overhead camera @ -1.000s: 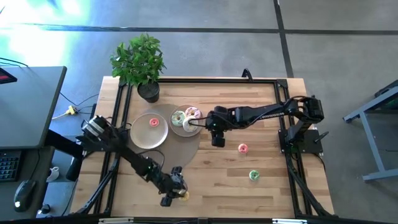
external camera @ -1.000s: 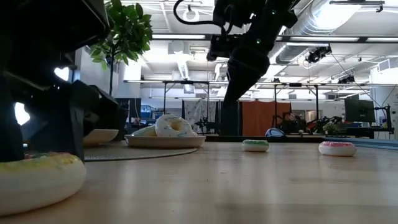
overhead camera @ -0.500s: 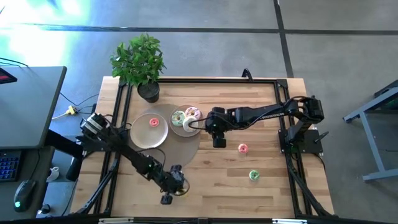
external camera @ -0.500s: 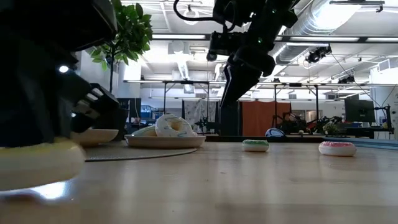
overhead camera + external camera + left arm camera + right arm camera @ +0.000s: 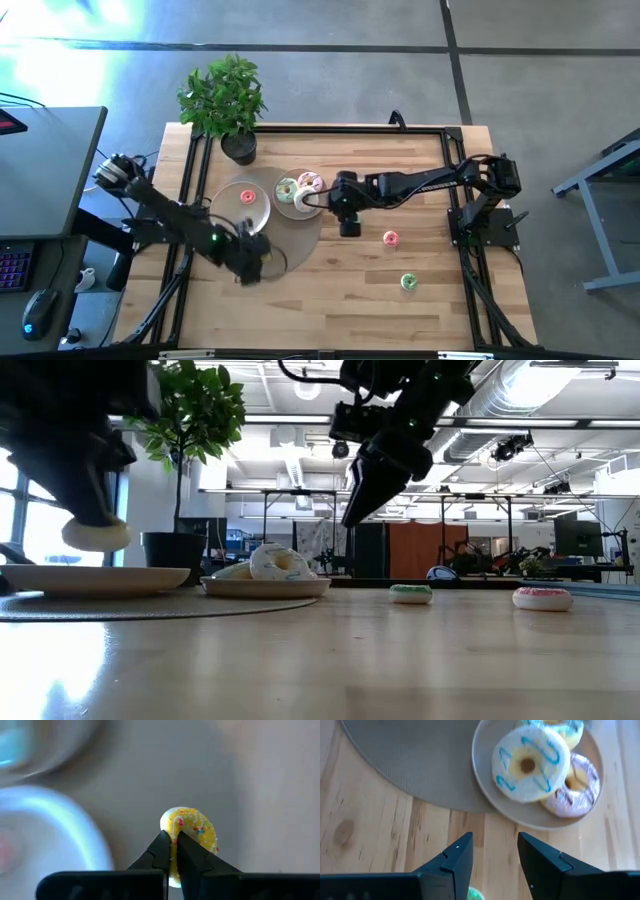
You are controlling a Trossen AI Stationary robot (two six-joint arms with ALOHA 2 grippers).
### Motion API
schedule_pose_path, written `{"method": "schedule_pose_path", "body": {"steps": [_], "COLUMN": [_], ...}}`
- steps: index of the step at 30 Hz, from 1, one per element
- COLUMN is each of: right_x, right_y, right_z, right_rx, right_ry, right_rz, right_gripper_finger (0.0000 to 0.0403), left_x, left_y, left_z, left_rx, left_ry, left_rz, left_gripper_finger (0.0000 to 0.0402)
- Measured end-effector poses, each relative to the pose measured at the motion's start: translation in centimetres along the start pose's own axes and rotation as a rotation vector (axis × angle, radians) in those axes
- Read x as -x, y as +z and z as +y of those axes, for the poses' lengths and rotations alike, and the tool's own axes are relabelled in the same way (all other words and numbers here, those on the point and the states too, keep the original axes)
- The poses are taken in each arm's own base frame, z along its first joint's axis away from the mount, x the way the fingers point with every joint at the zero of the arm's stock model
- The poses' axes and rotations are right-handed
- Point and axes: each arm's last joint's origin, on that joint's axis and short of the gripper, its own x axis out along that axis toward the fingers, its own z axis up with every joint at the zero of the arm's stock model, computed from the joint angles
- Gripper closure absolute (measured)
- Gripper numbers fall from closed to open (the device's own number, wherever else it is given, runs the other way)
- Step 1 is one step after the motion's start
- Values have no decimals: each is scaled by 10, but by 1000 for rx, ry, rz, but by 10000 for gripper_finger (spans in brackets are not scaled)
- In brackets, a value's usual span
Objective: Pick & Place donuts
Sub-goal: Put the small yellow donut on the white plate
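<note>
While the left gripper (image 5: 171,851) pinches a sprinkled yellow ring donut (image 5: 192,831), seemingly over the round mat (image 5: 300,235), the right gripper (image 5: 495,851) hangs open, empty.

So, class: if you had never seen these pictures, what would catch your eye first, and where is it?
First, the left gripper, shut on a yellow sprinkled donut and holding it in the air near the larger beige plate. Next, the smaller plate beside it on the round mat, with big iced donuts including a white one with blue stripes. The open right gripper hangs just beyond that plate.
</note>
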Motion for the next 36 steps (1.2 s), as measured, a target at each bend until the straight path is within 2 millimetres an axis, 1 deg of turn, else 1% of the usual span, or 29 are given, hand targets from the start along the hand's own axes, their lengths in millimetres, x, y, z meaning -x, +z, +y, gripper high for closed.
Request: {"method": "schedule_pose_path", "body": {"steps": [3, 7, 12, 14, 16, 18, 22, 24, 27, 32, 36], "right_x": [0, 0, 2, 3, 5, 5, 5, 5, 5, 5, 0], "right_y": [4, 9, 20, 25, 29, 31, 30, 29, 30, 32, 31], "right_z": [-1, -1, -3, -4, -4, -4, -1, 1, 2, 3, 5], "right_rx": [14, 14, 5, 0, -3, -10, -1, 3, 6, 3, -11], "right_ry": [-6, -15, -32, -40, -43, -40, -12, 7, 15, 36, 70], "right_rz": [-38, -98, -206, -261, -303, -321, -309, -309, -313, -335, -337], "right_gripper_finger": [251, 251, 251, 251, 251, 251, 251, 251, 251, 251, 251], "left_x": [9, 7, -2, -10, -20, -28, -43, -46, -48, -50, -50], "left_y": [-1, 6, 16, 20, 22, 19, 12, 11, 15, 20, 20], "left_z": [29, 61, 87, 94, 100, 107, 118, 122, 125, 125, 126], "left_rx": [81, 177, 219, 221, 230, 230, 208, 211, 191, 133, 107], "left_ry": [134, 238, 282, 288, 281, 259, 272, 278, 268, 245, 278], "left_rz": [52, 114, 160, 188, 211, 253, 309, 320, 301, 253, 250], "left_gripper_finger": [379, 366, 356, 355, 355, 355, 353, 345, 321, 268, 237]}}
